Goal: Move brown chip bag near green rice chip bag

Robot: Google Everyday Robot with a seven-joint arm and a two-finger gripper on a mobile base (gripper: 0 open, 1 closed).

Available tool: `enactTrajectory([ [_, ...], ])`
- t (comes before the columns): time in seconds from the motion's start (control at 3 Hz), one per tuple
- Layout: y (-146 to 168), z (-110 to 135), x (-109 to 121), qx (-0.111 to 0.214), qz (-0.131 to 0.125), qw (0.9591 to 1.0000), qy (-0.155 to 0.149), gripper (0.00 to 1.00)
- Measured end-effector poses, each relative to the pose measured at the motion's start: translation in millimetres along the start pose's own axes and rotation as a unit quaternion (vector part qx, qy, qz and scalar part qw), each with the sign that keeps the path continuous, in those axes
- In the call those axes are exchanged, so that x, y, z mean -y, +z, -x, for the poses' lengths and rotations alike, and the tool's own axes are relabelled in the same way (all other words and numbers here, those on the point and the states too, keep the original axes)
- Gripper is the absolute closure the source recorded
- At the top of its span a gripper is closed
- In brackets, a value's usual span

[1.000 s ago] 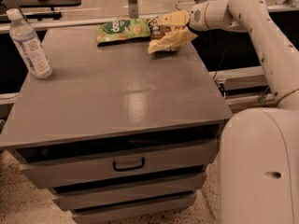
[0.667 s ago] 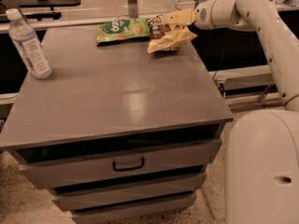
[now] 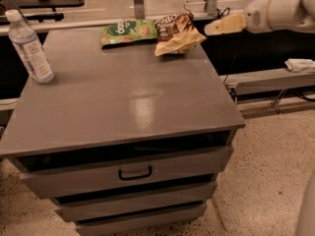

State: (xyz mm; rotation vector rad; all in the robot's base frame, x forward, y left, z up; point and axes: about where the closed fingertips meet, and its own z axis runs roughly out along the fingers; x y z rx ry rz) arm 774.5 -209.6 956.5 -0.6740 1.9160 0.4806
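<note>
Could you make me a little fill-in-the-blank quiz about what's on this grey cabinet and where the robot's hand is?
1. In the picture, the brown chip bag lies just to the ____ of the green rice chip bag.
2. The gripper hangs beyond the cabinet's far right corner, holding ____.
3. The water bottle stands ____ near the cabinet's left edge.

Missing words: right; nothing; upright.

I see my cream-yellow tool [image 3: 217, 28] off the grey table's [image 3: 133, 102] far right edge, near the brown chip bag [image 3: 178, 34], which is dark brown with cream-yellow ends. The green rice chip bag [image 3: 129, 32] is light green with white lettering.
</note>
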Motion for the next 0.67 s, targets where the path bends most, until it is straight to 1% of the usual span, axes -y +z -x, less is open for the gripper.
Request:
enactTrajectory([
  [0.33, -66.4, -15.9, -10.5, 0.002, 0.002, 0.9980, -0.063, 0.00],
  [0.67, -85.2, -24.7, -5.7, 0.002, -0.005, 0.9956, -0.094, 0.00],
])
